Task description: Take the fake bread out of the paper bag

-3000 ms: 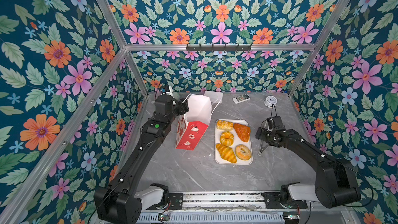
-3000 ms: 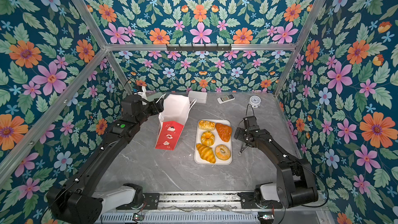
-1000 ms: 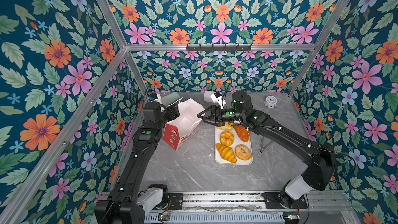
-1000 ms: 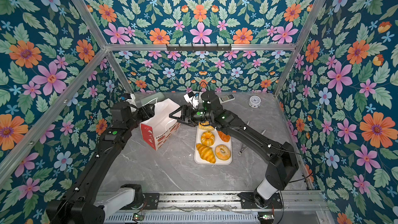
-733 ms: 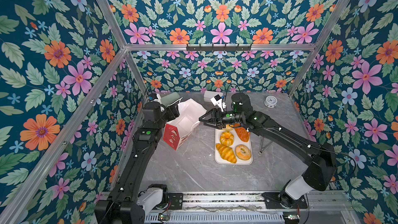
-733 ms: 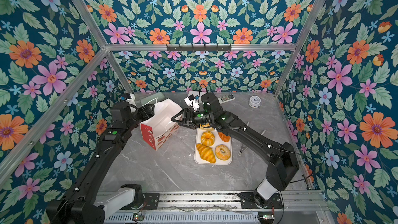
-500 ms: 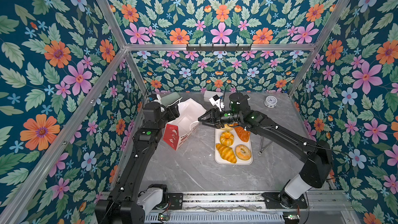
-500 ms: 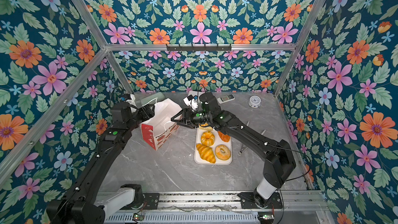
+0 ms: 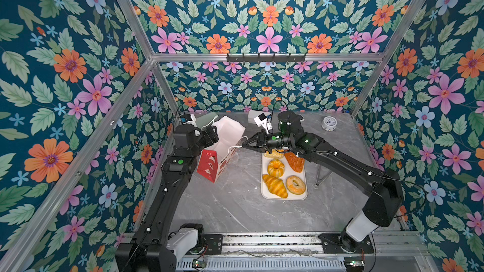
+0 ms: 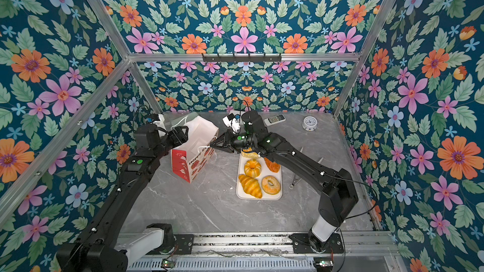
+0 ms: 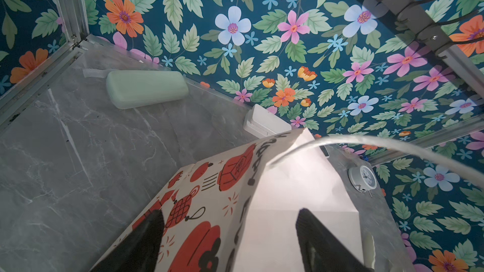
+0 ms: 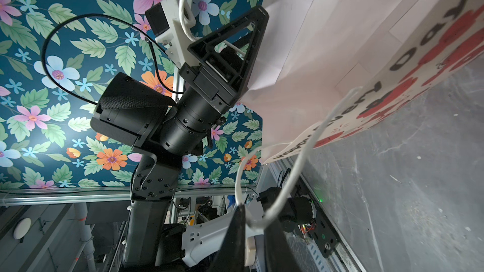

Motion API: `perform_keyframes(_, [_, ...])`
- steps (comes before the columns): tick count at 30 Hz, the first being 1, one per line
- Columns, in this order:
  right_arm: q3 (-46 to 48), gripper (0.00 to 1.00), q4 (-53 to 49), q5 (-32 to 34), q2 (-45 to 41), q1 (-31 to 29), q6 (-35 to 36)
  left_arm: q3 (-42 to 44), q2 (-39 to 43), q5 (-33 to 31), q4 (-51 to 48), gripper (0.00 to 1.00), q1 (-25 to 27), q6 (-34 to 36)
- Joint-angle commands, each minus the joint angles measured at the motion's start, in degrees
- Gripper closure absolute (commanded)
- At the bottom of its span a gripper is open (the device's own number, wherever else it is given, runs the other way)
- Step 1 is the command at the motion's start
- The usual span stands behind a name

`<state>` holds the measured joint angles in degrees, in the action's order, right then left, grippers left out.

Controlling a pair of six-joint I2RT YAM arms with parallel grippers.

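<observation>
The white paper bag (image 9: 222, 153) with red prints is tipped over a bottom corner, its mouth turned toward the right arm. My left gripper (image 9: 211, 137) is open at the bag's left side. The jaws stand wide around a bag edge (image 11: 251, 205), with one finger (image 11: 149, 234) on the printed face and the other on the plain side. My right gripper (image 9: 245, 143) is shut on the bag's white cord handle (image 12: 301, 158), pinched at the fingertips (image 12: 239, 214). The fake bread lies on a white tray (image 9: 284, 197): croissant (image 9: 275, 185), bagel (image 9: 296, 184), bun (image 9: 275, 167), turnover (image 9: 294, 162) and a roll (image 9: 273, 155) partly under the right gripper.
A small clock (image 9: 328, 123) and a remote (image 10: 274, 119) sit by the back wall. A mint-green case (image 11: 146, 88) and a white box (image 11: 264, 124) lie behind the bag. A thin metal tool (image 9: 320, 176) lies right of the tray.
The right gripper's jaws have closed on the cord handle within the last second. Three seconds ago the bag stood upright and the right arm rested beside the tray.
</observation>
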<state>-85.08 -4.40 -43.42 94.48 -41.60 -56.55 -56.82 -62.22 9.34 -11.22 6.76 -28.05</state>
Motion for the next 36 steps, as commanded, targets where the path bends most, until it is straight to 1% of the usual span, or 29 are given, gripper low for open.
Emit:
perform_keyframes(1, [-1.2, 0.96, -1.6, 1.2, 0.0, 0.0, 2.3, -0.5, 0.5, 1.7, 1.4, 0.18, 0.0, 0.0])
perform_keyframes(3, [-2.0, 1.0, -2.8, 1.9, -0.1, 0.1, 3.0, -0.6, 0.7, 2.1, 1.3, 0.16, 0.0, 0.0])
perform_keyframes(10, [-5.3, 1.0, -7.3, 4.1, -0.8, 0.6, 6.6, -0.6, 1.2, 5.0, 1.9, 0.13, 0.0, -0.7])
perform_keyframes(14, [-6.4, 1.0, -8.8, 4.7, -1.3, 1.3, 7.7, -0.2, 1.0, 6.4, 3.2, 0.12, 0.0, -1.5])
perform_keyframes(19, [-6.5, 1.0, -9.7, 5.3, -1.6, 2.5, 8.4, 0.6, -0.3, 9.8, 4.4, 0.07, 0.1, -2.1])
perform_keyframes(22, [-6.5, 1.0, -10.1, 5.2, -1.3, 2.7, 8.8, 0.9, -0.7, 11.1, 3.9, 0.01, 0.2, -0.3])
perform_keyframes(28, [-5.8, 1.0, -9.7, 5.1, -1.2, 2.9, 8.7, -0.2, -1.0, 15.3, -0.6, 0.0, 0.3, 6.3])
perform_keyframes(32, [-4.7, 1.0, -9.7, 5.3, -1.6, 3.0, 8.9, -1.3, 0.8, 17.1, -1.8, 0.0, 0.3, 10.2])
perform_keyframes(36, [-2.3, 1.0, -10.2, 6.1, -3.4, 3.2, 9.3, -2.4, 3.6, 15.9, -2.0, 0.0, 0.3, 12.5])
